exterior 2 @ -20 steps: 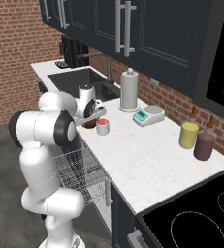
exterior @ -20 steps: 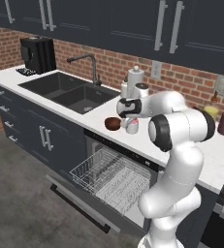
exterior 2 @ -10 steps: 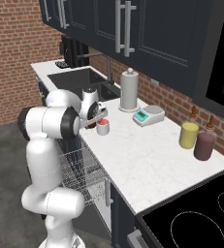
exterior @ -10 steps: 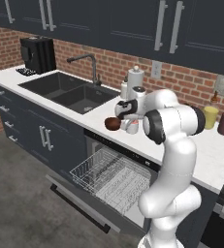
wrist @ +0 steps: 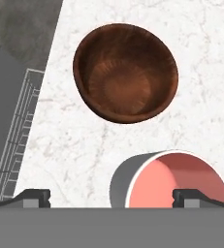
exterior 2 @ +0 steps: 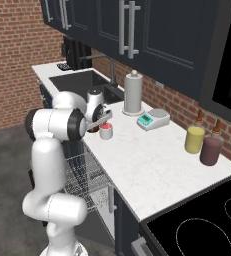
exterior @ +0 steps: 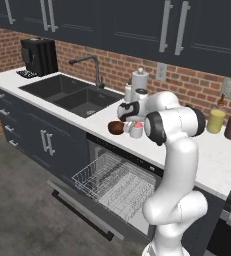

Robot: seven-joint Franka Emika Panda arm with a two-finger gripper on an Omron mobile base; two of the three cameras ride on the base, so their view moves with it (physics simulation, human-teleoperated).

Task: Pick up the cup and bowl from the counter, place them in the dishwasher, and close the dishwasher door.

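Gripper [wrist: 111, 196] spread wide above the cup [wrist: 174, 180] (pink inside bare); bowl [wrist: 125, 72] beside it, hollow bare.

a rendered home kitchen. a long white speckled worktop [exterior: 214, 165] runs along a red brick wall [exterior: 197, 87], with dark upper cabinets [exterior: 137, 25] bearing silver bar handles above it and dark lower cabinets [exterior: 42, 142] below. a dark double sink [exterior: 69, 92] with a tall faucet [exterior: 89, 65] is set into the worktop, and a black coffee machine [exterior: 38, 56] stands at its far end. a built-in dishwasher [exterior: 114, 182] under the worktop stands open, its white wire rack pulled out. a black stove top [exterior 2: 202, 227] adjoins the worktop, which also carries a paper towel roll [exterior 2: 133, 93] and a small kitchen scale [exterior 2: 152, 119].
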